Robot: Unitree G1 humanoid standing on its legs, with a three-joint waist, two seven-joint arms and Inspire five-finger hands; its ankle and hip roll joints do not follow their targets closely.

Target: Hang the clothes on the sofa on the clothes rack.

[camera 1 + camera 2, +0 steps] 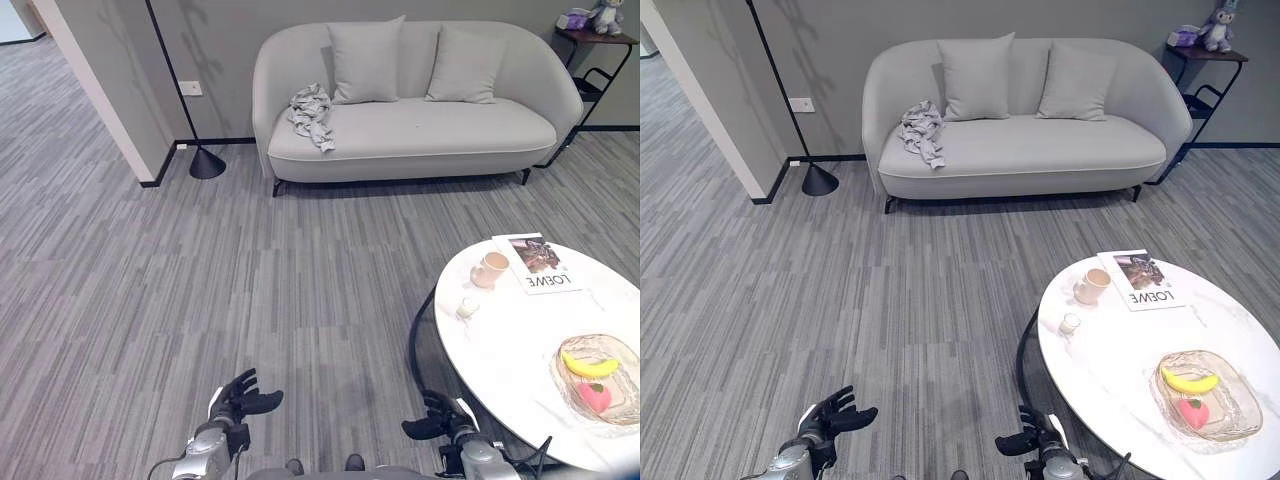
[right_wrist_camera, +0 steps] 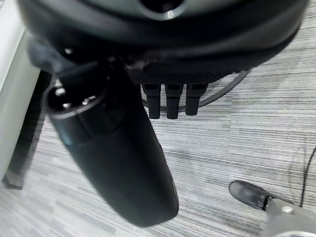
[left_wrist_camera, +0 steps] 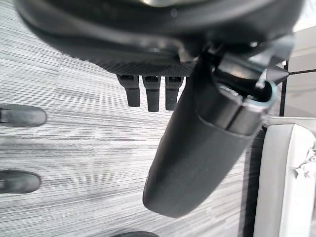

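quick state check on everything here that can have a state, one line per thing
clothes: crumpled on the sofa, not hung
left hand: open, holding nothing
right hand: open, holding nothing
cup: upright on the white table
glass bowl: holds fruit
magazine: closed, flat

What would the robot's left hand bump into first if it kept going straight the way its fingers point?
Probably nothing soon: the left hand points across bare carpet. It isn't aimed at the sofa. Depth is hard to judge.
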